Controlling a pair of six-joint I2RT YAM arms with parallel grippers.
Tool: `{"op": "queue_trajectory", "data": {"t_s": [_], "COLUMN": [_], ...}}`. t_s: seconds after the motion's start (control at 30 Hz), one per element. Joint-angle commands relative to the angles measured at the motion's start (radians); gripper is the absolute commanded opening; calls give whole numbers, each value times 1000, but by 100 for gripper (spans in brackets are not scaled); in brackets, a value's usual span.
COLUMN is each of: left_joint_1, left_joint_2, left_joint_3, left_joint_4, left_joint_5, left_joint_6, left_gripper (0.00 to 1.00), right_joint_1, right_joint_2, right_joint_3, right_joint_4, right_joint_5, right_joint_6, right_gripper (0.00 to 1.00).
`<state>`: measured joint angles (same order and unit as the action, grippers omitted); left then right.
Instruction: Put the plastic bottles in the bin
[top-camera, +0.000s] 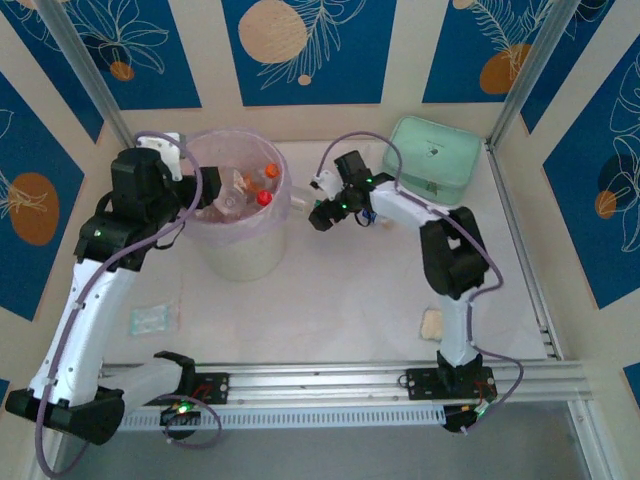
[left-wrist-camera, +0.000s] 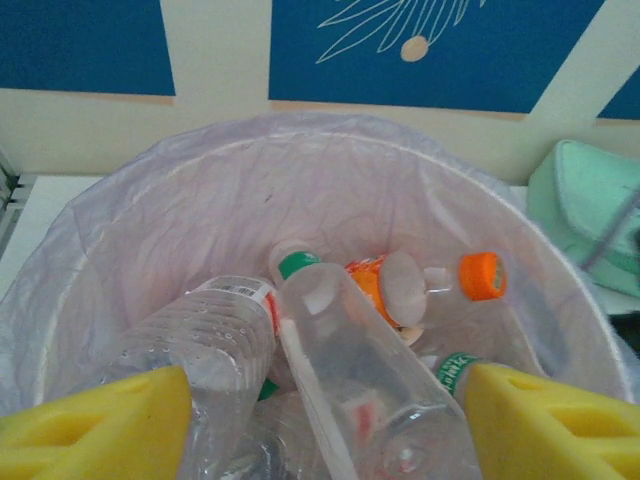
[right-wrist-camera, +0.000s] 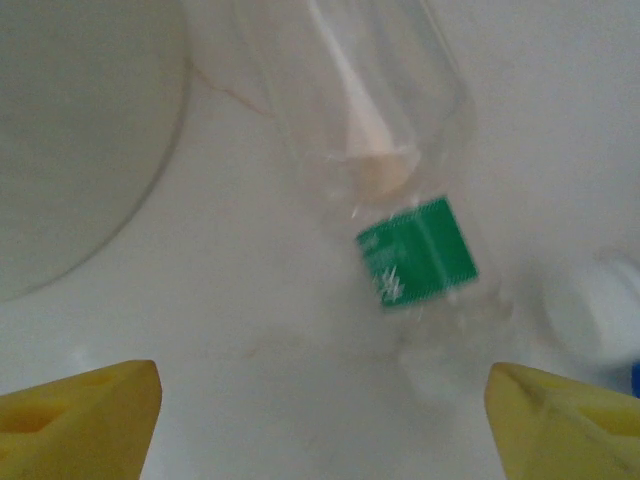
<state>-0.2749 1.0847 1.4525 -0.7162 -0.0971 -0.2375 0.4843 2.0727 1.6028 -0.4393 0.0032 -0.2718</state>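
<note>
Right gripper (right-wrist-camera: 320, 410): spread open, green-labelled bottle (right-wrist-camera: 415, 250) ahead on counter (right-wrist-camera: 250, 330), untouched, bin (right-wrist-camera: 80, 150) to its left. Left gripper (left-wrist-camera: 330, 420): open above binned bottles (left-wrist-camera: 225, 340). Risk: slick bottle may squirt sideways when squeezed.

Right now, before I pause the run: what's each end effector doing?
Left end effector: open above the bin, holding nothing.
Right end effector: open over a green-labelled bottle, holding nothing.
</note>
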Motion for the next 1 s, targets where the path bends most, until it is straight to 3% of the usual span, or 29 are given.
{"op": "queue_trajectory", "data": {"t_s": [0.0,0.17,0.3,0.4,0.5,0.57,0.83,0.97], "left_joint_1": [8,8,8,9,8,7,8,8], "left_joint_2": [-20,-33,-36,-35,-34,-31,-19,2], "left_joint_3": [42,62,55,52,51,50,49,82], "left_joint_4": [-29,-15,-4,11,39,57,145,135], "left_joint_5": [83,135,144,169,199,210,330,336], "left_joint_6": [-22,-49,-55,-68,-92,-108,-205,-208], "left_gripper": [73,73,73,73,73,74,84,89], "right_joint_1": [-1,11,19,20,19,17,-20,-45], "right_joint_2": [113,236,273,232,159,92,-313,-509], "right_joint_3": [146,277,313,261,184,129,-221,-312], "right_joint_4": [-49,-96,-131,-115,-95,-87,36,24], "right_joint_5": [80,78,71,51,47,46,12,-6], "right_joint_6": [-120,-132,-131,-113,-93,-68,131,171], "right_gripper": [86,82,65,45,30,27,24,23]}}
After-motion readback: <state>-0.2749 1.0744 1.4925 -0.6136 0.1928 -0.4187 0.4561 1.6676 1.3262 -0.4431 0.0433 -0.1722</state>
